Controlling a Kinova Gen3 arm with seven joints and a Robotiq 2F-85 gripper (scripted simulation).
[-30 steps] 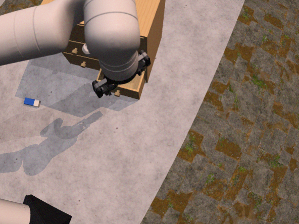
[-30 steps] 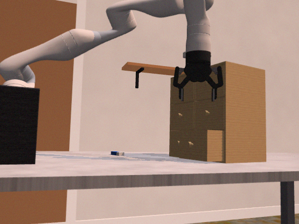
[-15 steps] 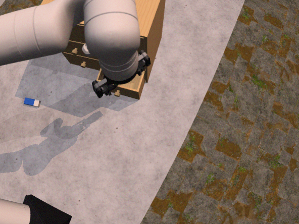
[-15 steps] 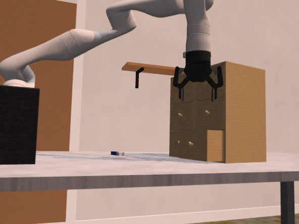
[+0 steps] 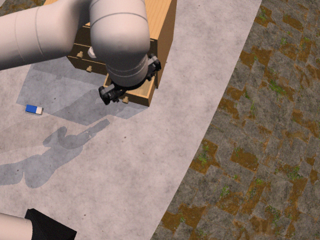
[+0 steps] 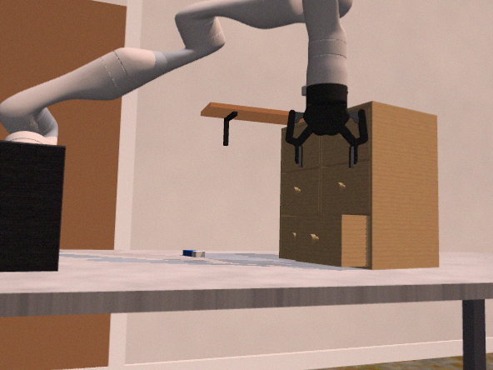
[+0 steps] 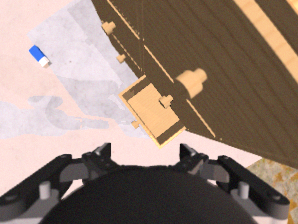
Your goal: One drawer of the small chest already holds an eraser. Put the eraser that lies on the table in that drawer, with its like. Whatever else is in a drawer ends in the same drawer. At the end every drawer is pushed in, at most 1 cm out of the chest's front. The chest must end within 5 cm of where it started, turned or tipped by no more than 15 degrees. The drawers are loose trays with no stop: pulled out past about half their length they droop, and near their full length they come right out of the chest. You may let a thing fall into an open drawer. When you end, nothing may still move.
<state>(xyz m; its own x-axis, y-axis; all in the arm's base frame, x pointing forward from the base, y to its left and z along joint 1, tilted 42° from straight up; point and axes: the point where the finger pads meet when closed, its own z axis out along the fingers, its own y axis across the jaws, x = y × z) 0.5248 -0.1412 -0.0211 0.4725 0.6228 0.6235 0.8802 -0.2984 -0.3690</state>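
1. Eraser (image 5: 34, 109) (image 6: 193, 253) (image 7: 39, 56), blue with a white end, lies flat on the table (image 5: 113, 173) (image 6: 233, 297) (image 7: 20, 165), well apart from the chest (image 5: 165, 40) (image 6: 404, 187) (image 7: 240, 75).
2. One bottom drawer (image 5: 138, 99) (image 6: 354, 241) (image 7: 152, 112) stands pulled out; its visible floor in the wrist view is bare wood.
3. Above that drawer, the gripper (image 5: 130, 80) (image 6: 326, 157) (image 7: 145, 150) points down, fingers spread wide, pinching nothing.

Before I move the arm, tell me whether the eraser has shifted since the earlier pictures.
No. The eraser lies where it did, just as far from the chest.
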